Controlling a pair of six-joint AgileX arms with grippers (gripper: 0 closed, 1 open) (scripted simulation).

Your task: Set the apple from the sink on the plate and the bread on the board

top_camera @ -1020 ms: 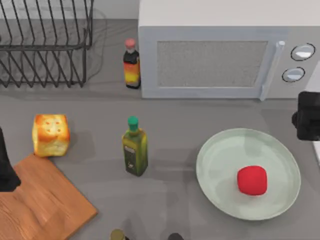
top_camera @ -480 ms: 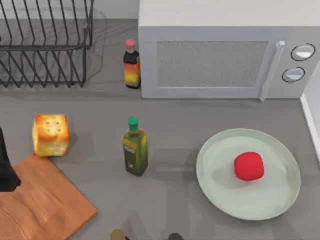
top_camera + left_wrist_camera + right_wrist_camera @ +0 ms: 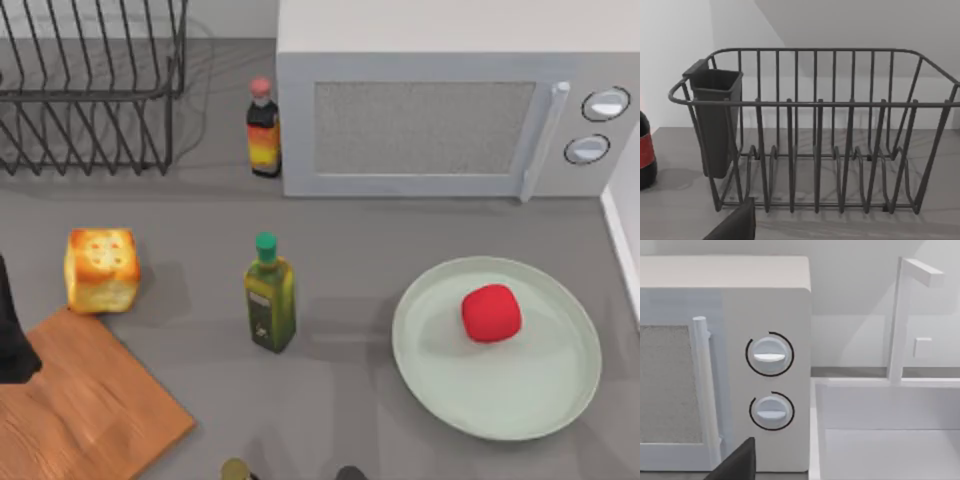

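Note:
The red apple (image 3: 491, 313) lies on the pale green plate (image 3: 450, 375), in its far half, at the table's right. The golden bread (image 3: 101, 270) stands on the grey tabletop at the left, just past the far corner of the wooden board (image 3: 90, 410). My left gripper (image 3: 12, 345) shows as a dark shape at the left edge, over the board's left side and nearer than the bread. A dark tip of it (image 3: 735, 226) shows in the left wrist view. A dark tip of my right gripper (image 3: 737, 464) shows in the right wrist view, facing the microwave and the white sink (image 3: 890, 440).
A green oil bottle (image 3: 270, 302) stands mid-table between bread and plate. A sauce bottle (image 3: 263, 128), a microwave (image 3: 430, 110) and a wire dish rack (image 3: 90, 90) line the back. The sink rim (image 3: 622, 250) runs along the right edge. A bottle cap (image 3: 236, 470) pokes in at the front.
The right arm has left the top view's right edge. The apple has rolled a little toward the back left of the plate. Bread, board and left arm have not moved.

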